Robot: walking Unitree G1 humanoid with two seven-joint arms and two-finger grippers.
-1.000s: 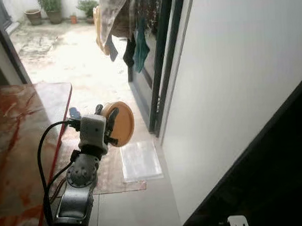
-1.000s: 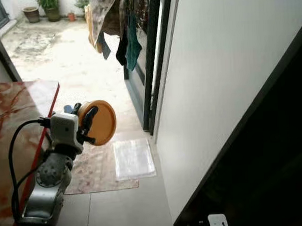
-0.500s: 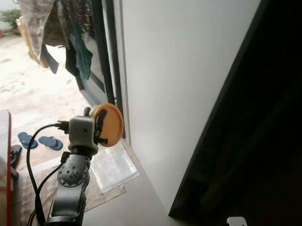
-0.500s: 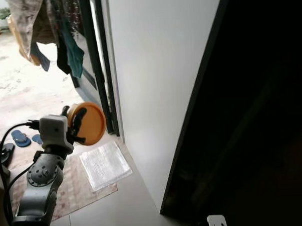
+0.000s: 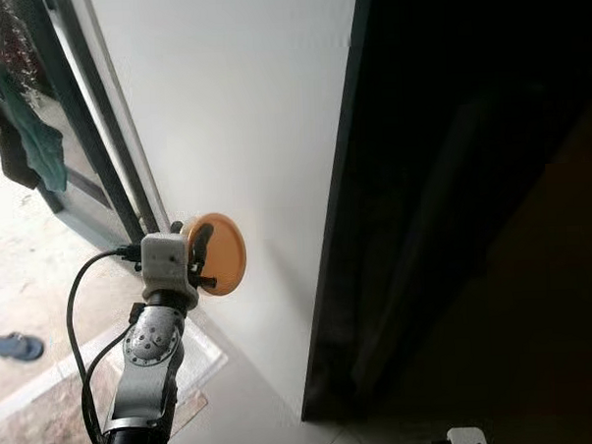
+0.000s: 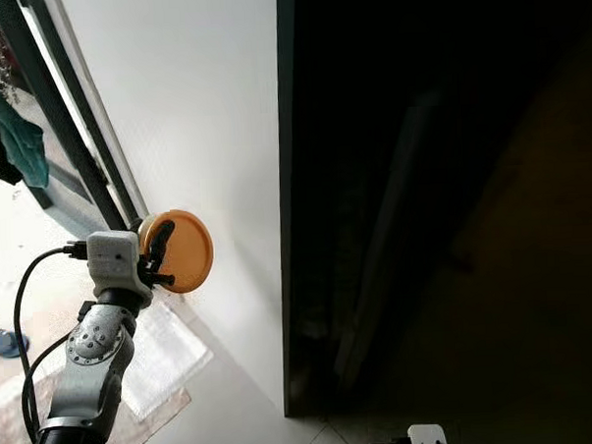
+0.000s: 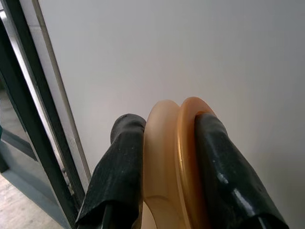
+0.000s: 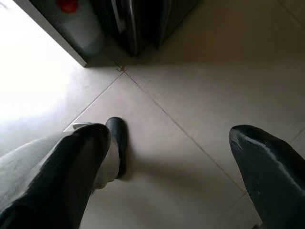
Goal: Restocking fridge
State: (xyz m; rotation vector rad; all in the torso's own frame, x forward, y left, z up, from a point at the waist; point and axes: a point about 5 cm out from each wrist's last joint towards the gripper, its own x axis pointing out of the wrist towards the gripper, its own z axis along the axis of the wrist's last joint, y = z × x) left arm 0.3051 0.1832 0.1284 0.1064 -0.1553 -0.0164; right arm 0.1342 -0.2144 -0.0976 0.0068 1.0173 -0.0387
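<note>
Fingers [image 7: 119,181] clamped on orange lid [image 5: 222,255], left arm [image 5: 150,356] raised before wall [image 5: 242,106]

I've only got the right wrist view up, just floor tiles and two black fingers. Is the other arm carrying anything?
Observer: Yes. The left claw is shut on a round orange container, held up in front of the white wall.
Operator: How is it gripped?
Observer: Edge-on. In the left wrist view one finger presses the paler body and the other presses the orange lid side, so the container sits squeezed between them.
Operator: And what's ahead of the robot?
Observer: A tall dark panel stands just right of the wall. The right claw hangs open over the floor.
</note>
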